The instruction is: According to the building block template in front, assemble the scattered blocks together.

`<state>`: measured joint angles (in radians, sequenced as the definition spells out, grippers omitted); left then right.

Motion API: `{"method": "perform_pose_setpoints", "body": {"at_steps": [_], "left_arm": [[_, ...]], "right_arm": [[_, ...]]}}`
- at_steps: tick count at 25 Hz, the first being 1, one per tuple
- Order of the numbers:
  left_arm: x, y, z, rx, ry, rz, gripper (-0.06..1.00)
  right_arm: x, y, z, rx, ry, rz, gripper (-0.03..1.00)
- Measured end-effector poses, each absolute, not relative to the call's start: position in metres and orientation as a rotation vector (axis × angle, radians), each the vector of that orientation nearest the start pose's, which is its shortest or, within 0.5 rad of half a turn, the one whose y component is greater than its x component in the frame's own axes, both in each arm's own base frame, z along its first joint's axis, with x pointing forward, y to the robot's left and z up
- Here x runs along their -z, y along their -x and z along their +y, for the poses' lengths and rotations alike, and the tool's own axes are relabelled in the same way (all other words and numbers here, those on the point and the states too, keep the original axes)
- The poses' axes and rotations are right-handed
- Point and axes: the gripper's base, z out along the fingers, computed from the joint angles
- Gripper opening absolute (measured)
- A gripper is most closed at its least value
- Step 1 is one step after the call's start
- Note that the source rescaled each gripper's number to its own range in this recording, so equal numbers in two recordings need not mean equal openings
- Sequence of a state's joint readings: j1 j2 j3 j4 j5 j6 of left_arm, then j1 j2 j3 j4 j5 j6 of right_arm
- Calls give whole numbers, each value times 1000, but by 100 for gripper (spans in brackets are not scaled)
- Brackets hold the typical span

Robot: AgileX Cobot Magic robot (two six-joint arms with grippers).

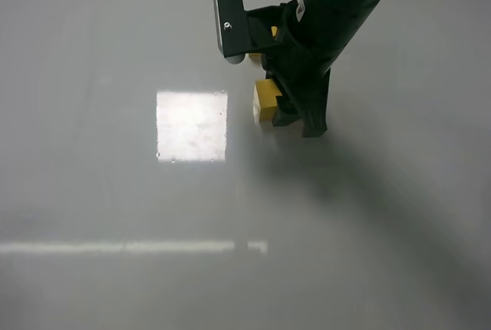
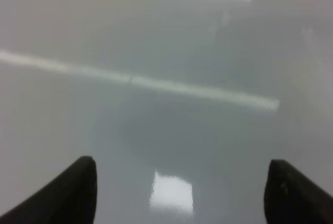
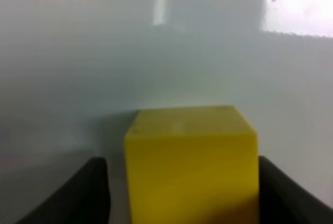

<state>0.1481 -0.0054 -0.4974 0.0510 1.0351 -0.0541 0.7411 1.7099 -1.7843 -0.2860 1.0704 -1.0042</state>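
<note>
Yellow cube (image 3: 191, 161) sits between your right gripper's (image 3: 182, 182) part-open fingers, one side clear, unheld; left gripper (image 2: 179, 193) gapes wide, empty. Centre on the cube before squeezing.

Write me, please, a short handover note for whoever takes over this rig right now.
The left gripper is open and empty, above the bare table.
The right gripper is down at the table, jaws astride the yellow cube with a gap showing on one side, so it looks unclamped.
A yellow-orange scrap shows behind the wrist camera; it is too hidden to tell whether it is the template or the orange cube.
Done: no join can be confirmed.
Left: locate the orange cube and press it against the yellow cube to match the template.
</note>
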Motion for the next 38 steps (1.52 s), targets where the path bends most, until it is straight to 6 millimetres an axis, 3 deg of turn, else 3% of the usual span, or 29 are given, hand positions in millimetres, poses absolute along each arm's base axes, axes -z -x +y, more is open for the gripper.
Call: {"method": "perform_pose_setpoints", "body": {"at_steps": [5, 10, 14, 21, 34, 38], "left_arm": [[-279, 5, 3, -121, 205, 2006, 77], [-279, 5, 3, -121, 205, 2006, 77], [-279, 5, 3, -121, 205, 2006, 77], [-279, 5, 3, -121, 205, 2006, 77], [-279, 5, 3, -121, 205, 2006, 77], [-279, 5, 3, -121, 205, 2006, 77]], "right_arm": [[-390, -294, 236, 501, 1946, 1553, 42], [-374, -295, 231, 547, 1971, 1552, 43], [-373, -293, 228, 556, 1963, 1526, 41], [-376, -293, 224, 614, 1958, 1506, 2], [-382, -291, 222, 602, 1901, 1531, 2], [-396, -289, 224, 538, 1837, 1543, 2]]}}
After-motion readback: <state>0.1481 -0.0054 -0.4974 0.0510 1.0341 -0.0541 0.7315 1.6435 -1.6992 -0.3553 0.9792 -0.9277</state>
